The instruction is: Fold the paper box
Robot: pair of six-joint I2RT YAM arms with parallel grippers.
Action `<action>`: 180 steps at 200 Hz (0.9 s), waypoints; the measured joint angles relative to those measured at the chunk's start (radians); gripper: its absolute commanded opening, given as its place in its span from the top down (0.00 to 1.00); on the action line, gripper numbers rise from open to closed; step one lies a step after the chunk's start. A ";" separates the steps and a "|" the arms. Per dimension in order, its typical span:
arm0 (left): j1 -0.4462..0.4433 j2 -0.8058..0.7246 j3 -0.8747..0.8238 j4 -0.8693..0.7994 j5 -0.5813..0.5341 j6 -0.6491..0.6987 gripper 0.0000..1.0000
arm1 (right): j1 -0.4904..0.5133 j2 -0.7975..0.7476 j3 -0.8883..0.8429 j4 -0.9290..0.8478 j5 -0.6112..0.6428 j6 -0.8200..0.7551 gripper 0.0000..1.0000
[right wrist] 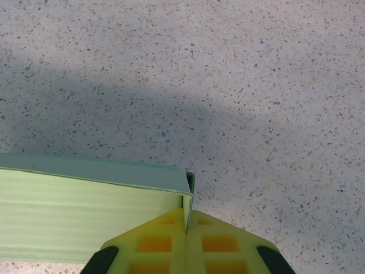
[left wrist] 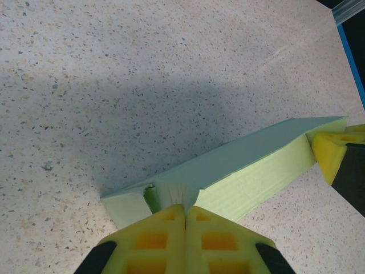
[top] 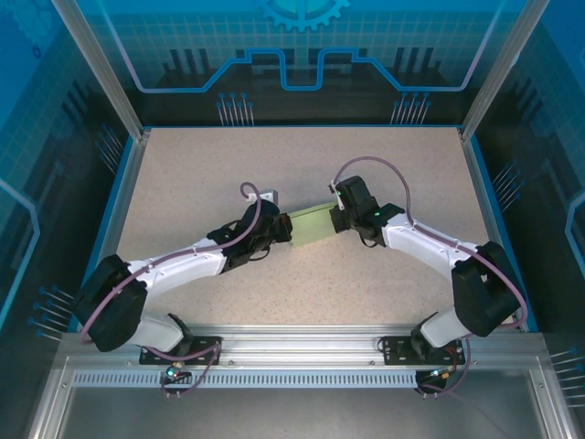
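My left pincer [left wrist: 185, 208] is fully closed, its two yellow pads [left wrist: 154, 240] pressed face to face with a thin flap of the box [left wrist: 245, 171] nipped between their tips. My right pincer [right wrist: 187, 214] is closed just as tightly, and its tips clamp the thin card edge at the box's other end. I have one end of the box in each grip.

From above, the box sits near the middle of the table [top: 201, 165], running from about 8 o'clock to 2 o'clock. The left pincer is at its 8 o'clock end and the right pincer at its 2 o'clock end. I cannot tell whether it rests on the table or hangs clear of it.

The box is thin, matte card in pale green, shaped as a long narrow rectangle with sharp creases. Its top face reads a cooler mint, and the side towards me is a lighter yellow-green with faint bands running lengthwise. At the left end the card folds inward around a small dark opening.

The pads are bright yellow blocks with square recesses moulded in, set on black fingers. The table is flat, beige and finely speckled, like stone.

I count one box, two arms, two pincers and two pads on each.
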 measured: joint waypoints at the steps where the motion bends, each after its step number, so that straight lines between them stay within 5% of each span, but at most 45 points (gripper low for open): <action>1: -0.001 0.000 0.000 0.000 -0.001 0.000 0.97 | 0.000 0.000 0.000 0.000 0.000 0.000 0.95; 103: -0.087 0.034 -0.034 0.087 -0.186 0.024 0.95 | 0.000 -0.003 -0.007 0.005 0.014 -0.004 0.95; 180: -0.101 0.039 -0.102 0.187 -0.187 0.119 0.85 | 0.000 -0.024 -0.053 0.062 0.018 -0.040 0.95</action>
